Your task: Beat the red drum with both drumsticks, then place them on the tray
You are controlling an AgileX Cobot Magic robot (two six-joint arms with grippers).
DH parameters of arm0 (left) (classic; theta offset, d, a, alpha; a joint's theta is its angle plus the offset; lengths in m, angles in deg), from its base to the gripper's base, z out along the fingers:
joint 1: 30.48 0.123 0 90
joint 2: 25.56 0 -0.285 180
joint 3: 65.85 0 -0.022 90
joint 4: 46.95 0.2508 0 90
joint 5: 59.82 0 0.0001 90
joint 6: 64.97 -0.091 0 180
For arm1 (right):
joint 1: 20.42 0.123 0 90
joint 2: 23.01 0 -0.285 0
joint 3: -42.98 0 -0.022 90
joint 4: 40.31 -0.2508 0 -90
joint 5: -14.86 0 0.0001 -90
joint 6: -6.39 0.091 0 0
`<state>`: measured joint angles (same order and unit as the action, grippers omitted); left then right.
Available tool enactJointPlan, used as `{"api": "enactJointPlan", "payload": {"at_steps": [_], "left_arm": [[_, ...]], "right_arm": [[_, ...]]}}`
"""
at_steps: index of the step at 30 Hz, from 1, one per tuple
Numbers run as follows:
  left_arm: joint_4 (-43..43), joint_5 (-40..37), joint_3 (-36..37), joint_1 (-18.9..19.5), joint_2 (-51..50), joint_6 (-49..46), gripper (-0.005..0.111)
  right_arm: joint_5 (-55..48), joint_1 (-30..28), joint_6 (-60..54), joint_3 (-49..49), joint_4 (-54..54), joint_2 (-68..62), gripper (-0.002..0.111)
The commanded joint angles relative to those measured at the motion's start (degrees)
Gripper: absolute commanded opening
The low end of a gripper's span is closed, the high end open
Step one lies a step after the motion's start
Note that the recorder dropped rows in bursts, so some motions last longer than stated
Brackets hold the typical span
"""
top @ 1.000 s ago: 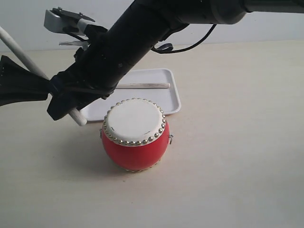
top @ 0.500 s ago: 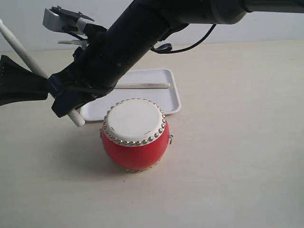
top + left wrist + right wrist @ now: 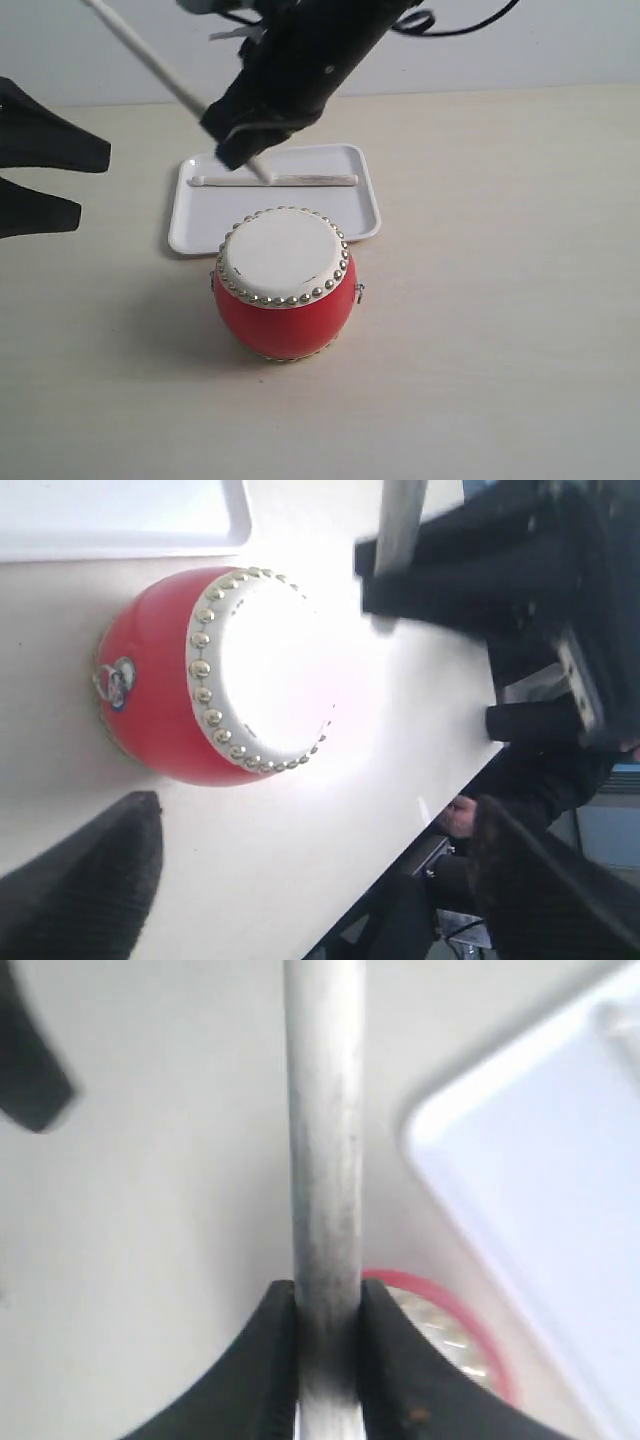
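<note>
The fingers (image 3: 272, 1360) of the right gripper (image 3: 327, 1305) pinch tight on one drumstick (image 3: 322, 1140), whose lower end now hangs over the tray (image 3: 340, 208), where the other drumstick (image 3: 300, 180) already lies. A second ago that arm held it lower, left of the red drum (image 3: 285, 290). The left gripper (image 3: 90, 183) gapes wide and empty near the table's left side. Beating looks finished, and only placing this stick remains. The pale beige table (image 3: 500, 320) is matte, backed by a plain light wall (image 3: 560, 45).
</note>
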<state>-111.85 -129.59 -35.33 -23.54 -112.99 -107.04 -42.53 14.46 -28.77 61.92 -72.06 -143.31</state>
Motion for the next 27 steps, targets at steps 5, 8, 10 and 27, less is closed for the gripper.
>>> {"api": "enactJointPlan", "payload": {"at_steps": [5, 8, 10, 27], "left_arm": [[9.10, -0.19, 0.02, -0.15, 8.74, 3.55, 0.015], [9.98, -0.19, 0.02, -0.15, 12.67, 3.55, 0.000], [10.88, -0.19, 0.02, -0.15, 15.49, 3.55, 0.000], [19.21, -0.19, 3.08, -7.99, 30.23, 7.92, 0.000]], "right_arm": [[0.36, -2.95, -6.30, 6.85, 28.63, -1.89, 0.000], [2.24, -2.95, -12.88, 7.18, 28.72, -3.78, 0.000], [3.21, -2.95, -13.33, 7.18, 28.72, -5.32, 0.000], [7.31, -2.85, -17.43, 7.18, 32.13, -15.34, 0.000]]}}
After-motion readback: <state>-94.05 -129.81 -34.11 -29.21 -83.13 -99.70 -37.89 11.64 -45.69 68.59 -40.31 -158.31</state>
